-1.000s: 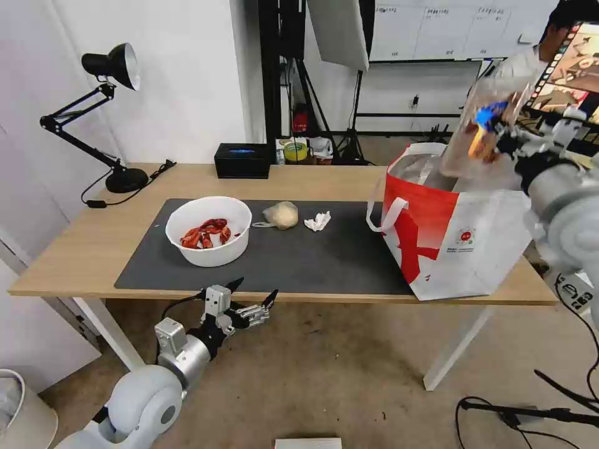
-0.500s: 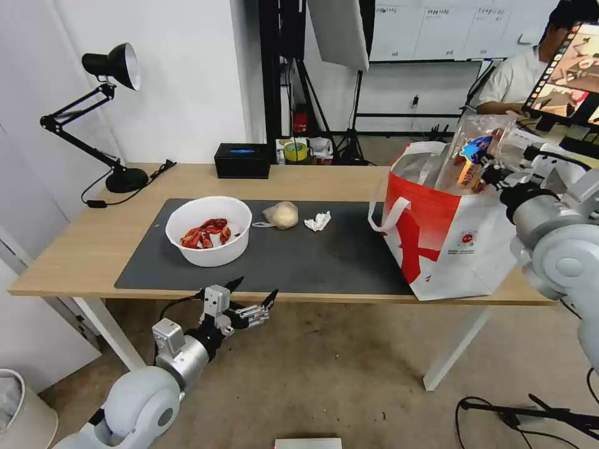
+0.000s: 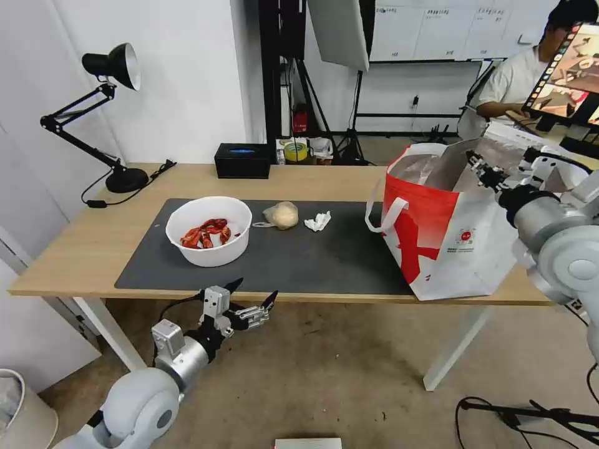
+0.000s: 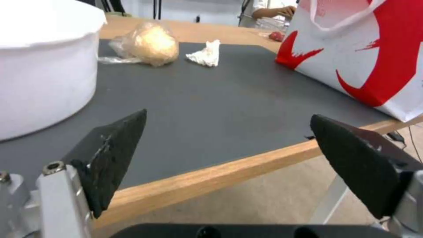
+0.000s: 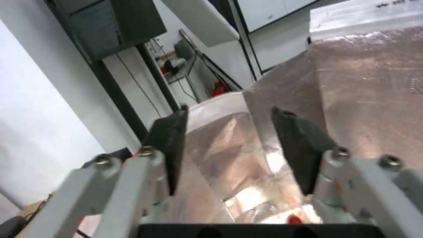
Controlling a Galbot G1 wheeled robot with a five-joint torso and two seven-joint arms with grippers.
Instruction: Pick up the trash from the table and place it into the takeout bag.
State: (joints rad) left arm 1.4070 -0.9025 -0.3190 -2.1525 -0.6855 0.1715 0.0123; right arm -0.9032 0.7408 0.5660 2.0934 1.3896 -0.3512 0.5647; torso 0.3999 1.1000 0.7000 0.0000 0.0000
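The takeout bag stands open on the table's right end. My right gripper hovers open over its mouth, holding nothing. Between its fingers in the right wrist view the clear clamshell tray lies inside against the foil lining. On the dark mat sit the white bowl of red shells, the bagged beige lump and the crumpled tissue. My left gripper hangs open just in front of the table's front edge, facing the bowl, lump and tissue.
A black desk lamp stands at the table's back left with its cord trailing on the wood. A black box sits at the back edge. A white bin is on the floor at the left, cables at the right.
My right gripper came down over the bag with the clamshell tray and opened; the tray has left the gripper and now lies inside the bag. The left arm stayed still.
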